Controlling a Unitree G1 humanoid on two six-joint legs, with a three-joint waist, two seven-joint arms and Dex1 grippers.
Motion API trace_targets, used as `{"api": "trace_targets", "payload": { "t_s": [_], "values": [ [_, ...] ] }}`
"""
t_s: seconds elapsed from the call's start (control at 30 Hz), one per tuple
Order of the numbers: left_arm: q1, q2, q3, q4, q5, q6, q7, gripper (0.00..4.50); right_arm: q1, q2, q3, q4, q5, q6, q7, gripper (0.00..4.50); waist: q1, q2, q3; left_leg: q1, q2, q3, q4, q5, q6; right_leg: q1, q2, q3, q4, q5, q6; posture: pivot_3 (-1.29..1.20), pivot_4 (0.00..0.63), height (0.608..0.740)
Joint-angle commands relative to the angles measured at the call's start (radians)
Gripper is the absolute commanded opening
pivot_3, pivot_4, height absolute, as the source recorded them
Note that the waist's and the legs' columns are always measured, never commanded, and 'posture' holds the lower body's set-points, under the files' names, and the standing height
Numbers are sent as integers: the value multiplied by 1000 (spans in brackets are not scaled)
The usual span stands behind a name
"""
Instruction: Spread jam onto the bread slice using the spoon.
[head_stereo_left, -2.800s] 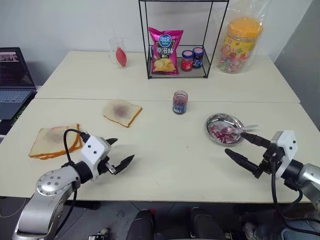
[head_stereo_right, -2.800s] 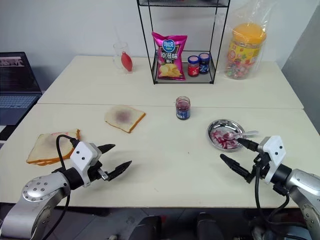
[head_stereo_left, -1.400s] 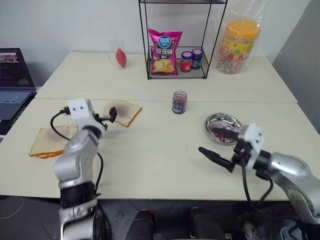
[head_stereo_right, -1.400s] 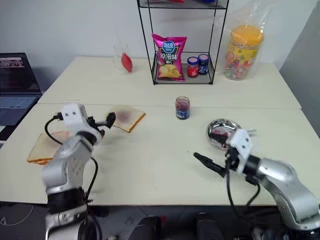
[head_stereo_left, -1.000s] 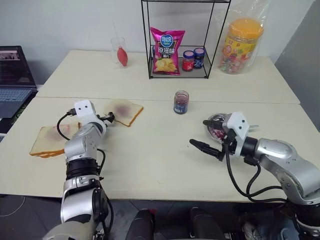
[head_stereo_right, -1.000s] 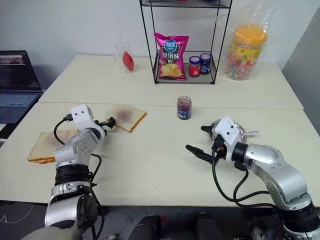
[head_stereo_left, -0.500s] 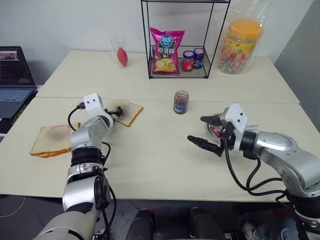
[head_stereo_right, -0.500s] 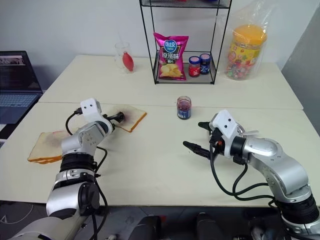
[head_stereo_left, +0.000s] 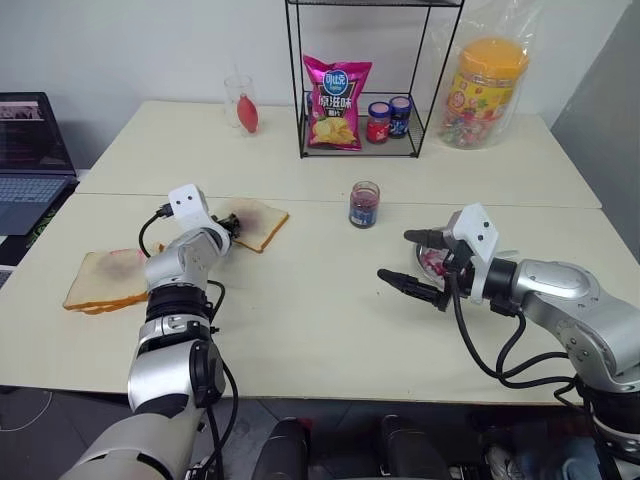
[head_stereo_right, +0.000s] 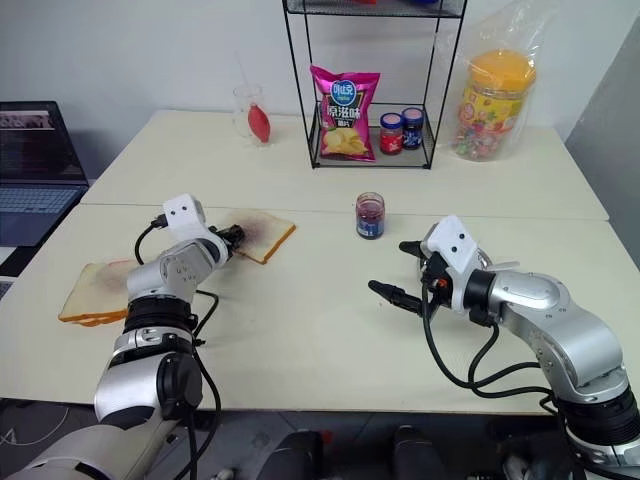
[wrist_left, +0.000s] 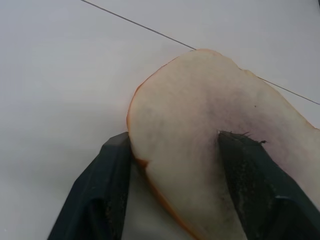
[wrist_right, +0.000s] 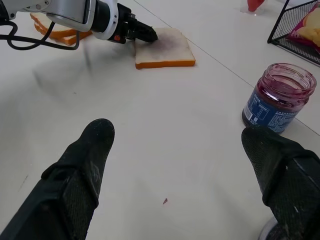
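The bread slice lies flat on the table's left half, with a purplish stain in its middle. My left gripper is at its left end. In the left wrist view the two fingers straddle the slice's edge, one against the crust and the other on the crumb. The jam jar stands open at mid-table. My right gripper hovers open in front of the steel dish, empty. The spoon's handle pokes out of the dish behind that hand.
A stack of bread slices lies at the left edge, near a laptop. At the back stand a wire rack with a chips bag and two lidded jars, a sweets tub and a glass.
My left arm swung up from the front edge to the bread slice, and its fingers have narrowed astride the slice's edge. The right gripper came in towards mid-table and stays open.
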Motion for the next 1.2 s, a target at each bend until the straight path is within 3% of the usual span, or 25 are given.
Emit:
{"api": "trace_targets", "payload": {
  "t_s": [0.03, 0.37, 0.47, 0.63, 0.8, 1.0, 1.2],
  "values": [
    [-15, 1, -7, 7, -3, 10, 5, 1767, -16, -13, -34, -22, 18, -2, 9, 4500, 0, 0, 0, 0, 0, 0, 0, 0, 0, 0, 0, 0, 0, 0, 0, 0, 150, 740],
    [10, 31, -25, -80, -5, 48, -35, 14, -15, -23, -39, -18, 13, -4, 9, 4500, -3, 0, 0, 0, 0, 0, 0, 0, 0, 0, 0, 0, 0, 0, 0, 0, 150, 740],
    [54, 63, -45, -181, -22, 117, -97, 14, -7, -33, -49, -22, 13, -7, 11, 4500, -6, 0, 0, 0, 0, 0, 0, 0, 0, -1, 0, 0, 0, 0, 0, 0, 150, 740],
    [166, 139, -118, -480, -169, 369, -341, 14, 36, -81, -93, -55, 45, -10, 55, 4500, -8, 0, 0, -1, 1, 0, -2, 0, 0, -2, 0, 0, 0, 0, 0, 0, 150, 740],
    [229, 198, -175, -638, -239, 483, -462, 14, 102, -150, -128, -98, 103, 7, 130, 4500, -4, 0, 0, 0, 1, 0, -3, 0, 0, -1, 0, 0, -1, 0, 0, 0, 150, 740],
    [336, 304, -377, -803, -272, 456, -724, 14, 234, -234, -146, -174, 153, 0, 216, 4500, -6, 0, 0, 0, 1, 1, -3, 0, 0, -1, 0, 1, -2, -1, -1, 0, 150, 740],
    [348, 314, -555, -812, -193, 322, -851, 14, 280, -240, -118, -204, 135, -24, 207, 4500, -4, 0, 0, 0, 2, 2, -2, 0, 0, -1, 1, 1, -1, -1, -2, 0, 150, 740]
  ]
}}
